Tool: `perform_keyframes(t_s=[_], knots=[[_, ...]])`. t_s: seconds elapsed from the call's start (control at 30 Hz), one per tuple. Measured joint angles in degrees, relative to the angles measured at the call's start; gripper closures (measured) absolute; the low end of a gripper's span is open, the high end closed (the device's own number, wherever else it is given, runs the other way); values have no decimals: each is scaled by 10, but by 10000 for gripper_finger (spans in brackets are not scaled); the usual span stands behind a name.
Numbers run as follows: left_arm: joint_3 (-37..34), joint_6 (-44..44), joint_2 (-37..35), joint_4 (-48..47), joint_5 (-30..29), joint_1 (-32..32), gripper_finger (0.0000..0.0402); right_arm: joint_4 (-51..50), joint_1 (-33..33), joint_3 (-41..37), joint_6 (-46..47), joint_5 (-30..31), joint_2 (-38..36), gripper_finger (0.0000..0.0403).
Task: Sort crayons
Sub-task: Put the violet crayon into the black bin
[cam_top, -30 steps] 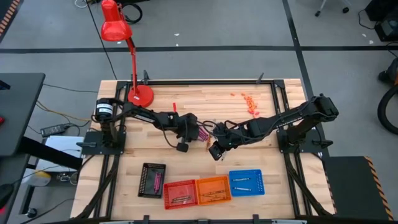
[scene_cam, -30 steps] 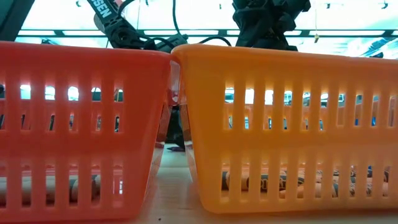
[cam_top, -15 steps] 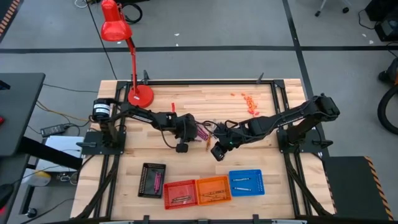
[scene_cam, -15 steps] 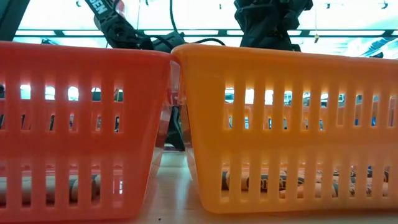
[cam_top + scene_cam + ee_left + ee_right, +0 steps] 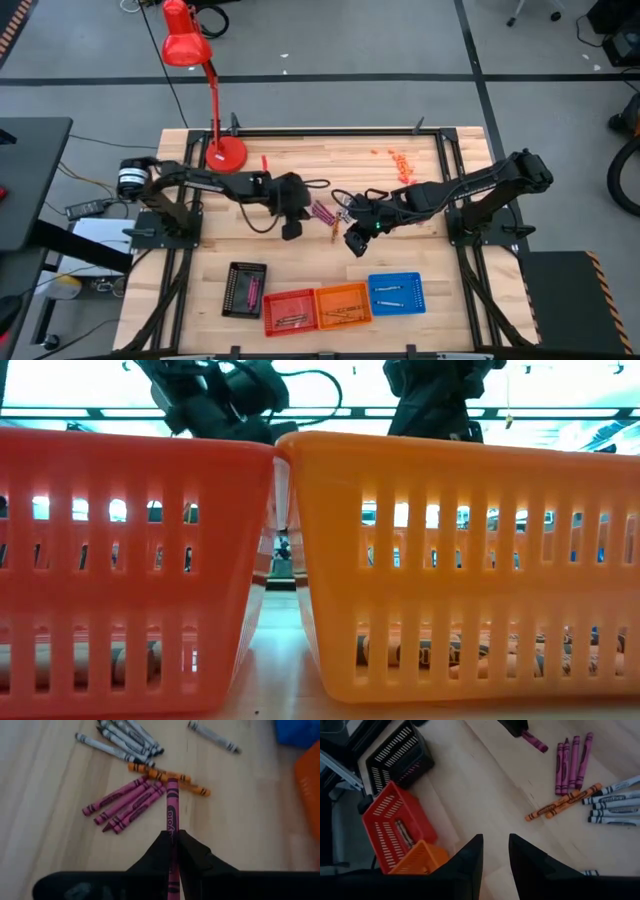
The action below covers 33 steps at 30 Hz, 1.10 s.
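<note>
My left gripper (image 5: pixel 291 229) is shut on a magenta crayon (image 5: pixel 172 810) just to the left of the loose crayons (image 5: pixel 325 212) at the table's middle; it also shows in the right wrist view (image 5: pixel 516 725). On the wood lie four magenta crayons (image 5: pixel 125 805), two orange ones (image 5: pixel 170 776), and several grey-white ones (image 5: pixel 125 740). My right gripper (image 5: pixel 495 842) is open and empty, to the right of the pile and nearer the front edge (image 5: pixel 355 241). My left gripper pinches the magenta crayon between its two fingers by its rear part (image 5: pixel 172 834). The crayon runs along the fingers and sticks out past their tips, its free end (image 5: pixel 172 784) over the orange crayons. It also shows in the right wrist view (image 5: pixel 535 741), slanting toward the table.
Four baskets stand in a row near the front edge: black (image 5: pixel 246 288), red (image 5: pixel 290 310), orange (image 5: pixel 343 305), blue (image 5: pixel 397 293). The red (image 5: pixel 130 560) and orange (image 5: pixel 460 560) baskets fill the low view. A red lamp (image 5: pixel 225 150) stands far left; red crumbs (image 5: pixel 400 160) lie far right.
My left gripper has risen from the table beside the crayon pile; in the low view the dark shape between the baskets has gone up out of the gap. My right gripper has shifted a little toward the table's right edge.
</note>
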Motion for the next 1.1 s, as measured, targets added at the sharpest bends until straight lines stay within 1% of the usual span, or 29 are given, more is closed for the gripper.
perform_keyframes(t_s=[0.2,0.43,0.5,0.57,0.63,0.8,1.1], knots=[[0,-82,-55,-37,0,-13,377,0,-2,0,-15,0,0,305],[1,-145,-100,-72,0,-54,377,3,-2,0,-37,0,0,305],[2,-163,-103,-64,0,-68,377,6,-2,0,-42,0,0,305],[1,-182,-107,-80,0,-83,377,7,-2,0,-48,0,0,305],[1,-201,-107,-77,0,-97,377,11,-2,0,-53,0,0,305],[1,-228,-107,-89,0,-129,376,15,-1,0,-58,-1,0,305],[1,-278,-107,-102,-1,-165,376,20,-1,0,-69,-5,0,305]])
